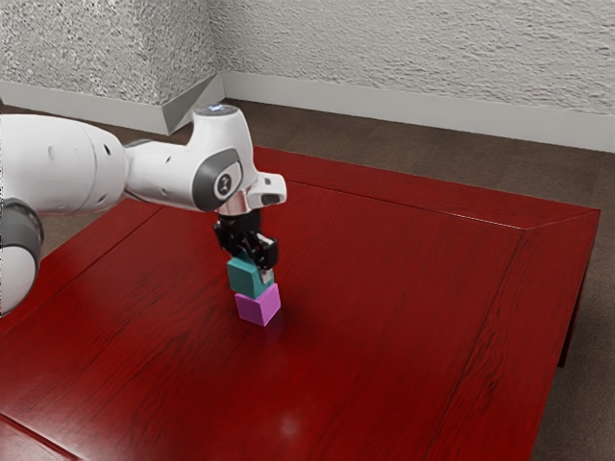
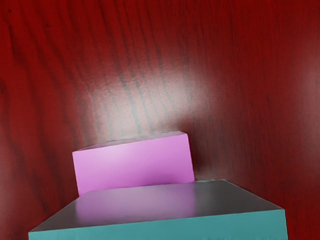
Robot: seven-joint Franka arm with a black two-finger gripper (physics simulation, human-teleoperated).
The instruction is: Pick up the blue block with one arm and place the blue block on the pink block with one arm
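Note:
A teal-blue block [image 1: 248, 276] is held just above a pink block [image 1: 258, 305] on the red table [image 1: 413, 288]. My black gripper [image 1: 252, 257] stands straight above the blocks, its fingers reaching down over the upper sides of the blue block, which they grip from two sides. In the wrist view the blue block [image 2: 165, 215] lies just under my hand, with the pink block [image 2: 132, 165] partly showing beneath and beyond it. The two blocks look slightly offset from one another.
The red wooden table has a raised border seam along its far and right sides [image 1: 524, 229]. A grey textured wall [image 1: 413, 48] and brown floor lie behind. Bare tabletop spreads around the blocks on every side.

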